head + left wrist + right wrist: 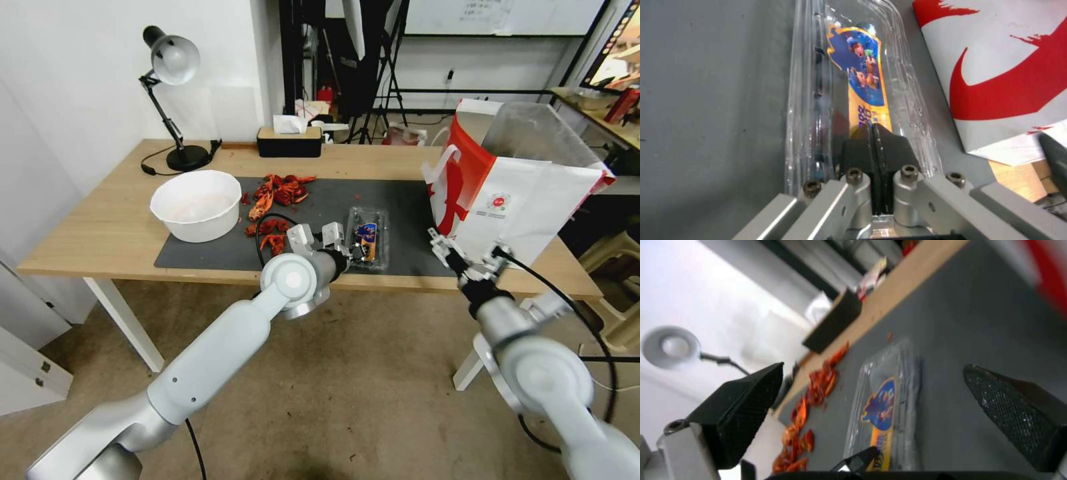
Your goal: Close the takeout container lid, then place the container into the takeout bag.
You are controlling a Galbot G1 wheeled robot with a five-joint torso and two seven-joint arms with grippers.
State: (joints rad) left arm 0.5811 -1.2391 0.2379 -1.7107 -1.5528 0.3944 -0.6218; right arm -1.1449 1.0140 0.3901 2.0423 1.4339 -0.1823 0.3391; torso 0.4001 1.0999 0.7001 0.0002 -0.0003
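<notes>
The box [367, 245] lies flat on the grey mat [393, 200], near the front edge of the table [100, 227]. Its lid [865, 76] looks down already, so that part seems done. The left claw [874, 133] has its fingers pressed tight together, touching the near end of the lid. It is hard to say if they pinch the rim or just press on it. The right claw [467, 257] hangs wide open, holding nothing, just in front of the bag [513, 193]. The bag stands open beside the box. The box must still go inside.
</notes>
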